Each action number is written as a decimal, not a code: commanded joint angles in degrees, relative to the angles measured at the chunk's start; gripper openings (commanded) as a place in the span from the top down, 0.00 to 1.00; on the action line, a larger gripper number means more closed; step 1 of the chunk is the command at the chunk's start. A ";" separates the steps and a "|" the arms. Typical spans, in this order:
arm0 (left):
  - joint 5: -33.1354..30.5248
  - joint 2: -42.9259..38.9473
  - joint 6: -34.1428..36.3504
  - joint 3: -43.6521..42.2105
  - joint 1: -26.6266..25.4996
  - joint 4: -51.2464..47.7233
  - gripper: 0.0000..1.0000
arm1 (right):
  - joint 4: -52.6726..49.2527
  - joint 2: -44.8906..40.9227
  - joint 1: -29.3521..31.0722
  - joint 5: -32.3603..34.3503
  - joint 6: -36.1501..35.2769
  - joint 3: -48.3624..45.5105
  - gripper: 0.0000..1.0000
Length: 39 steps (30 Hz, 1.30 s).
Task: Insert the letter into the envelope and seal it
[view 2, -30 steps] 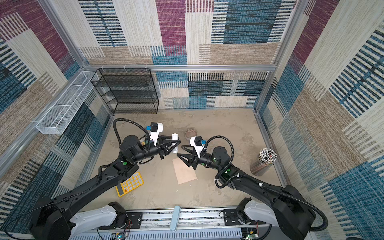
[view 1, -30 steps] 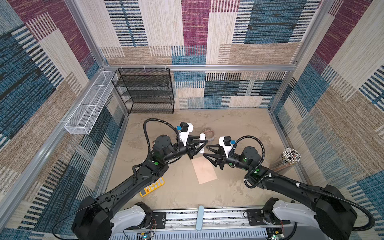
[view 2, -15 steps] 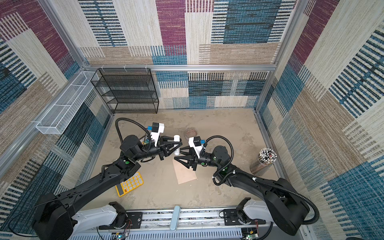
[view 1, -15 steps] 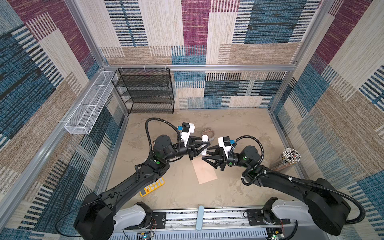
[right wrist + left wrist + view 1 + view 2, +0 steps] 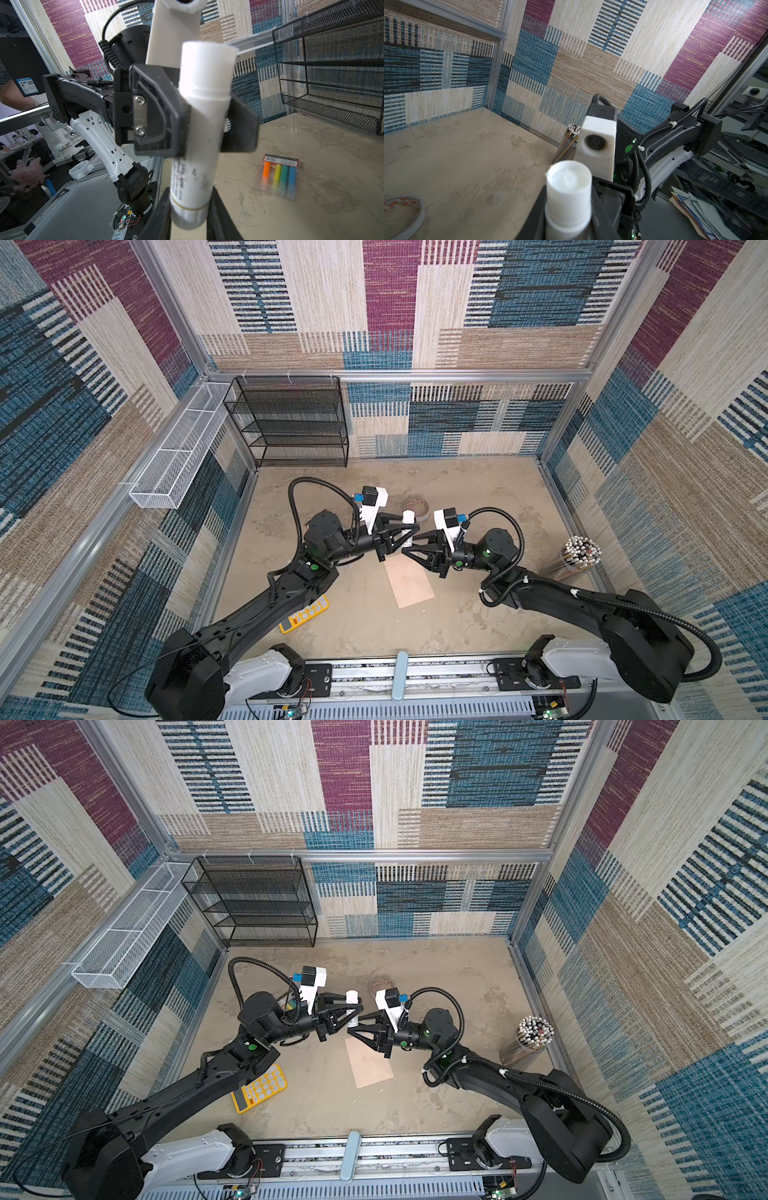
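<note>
Peach envelope (image 5: 409,585) on table (image 5: 478,497) beside right gripper (image 5: 408,546) clasping glue stick (image 5: 408,519).

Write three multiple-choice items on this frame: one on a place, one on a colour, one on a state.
1. Where is the envelope? A flat on the table; B on the mesh shelf; C in the wire basket.
2. What colour is the calculator? A red; B yellow; C green.
3. The left pincer is: A open, empty; B holding the envelope; C shut on the glue stick.
Key: 1A, it lies on bare tabletop; 2B, its case is yellow; 3C, the right wrist view shows it clamping the tube.
</note>
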 commanded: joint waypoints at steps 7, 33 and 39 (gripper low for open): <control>-8.80 -0.91 5.21 -0.59 -1.69 -5.81 1.00 | -2.44 -2.79 0.35 7.00 1.61 1.40 0.80; -24.98 0.12 5.60 -3.13 -5.89 -4.67 1.00 | -17.34 -3.31 28.17 69.03 -15.67 10.37 0.80; -26.60 -0.22 5.52 -3.32 -5.91 -4.49 1.00 | -18.56 -0.64 30.64 74.15 -17.11 12.01 0.75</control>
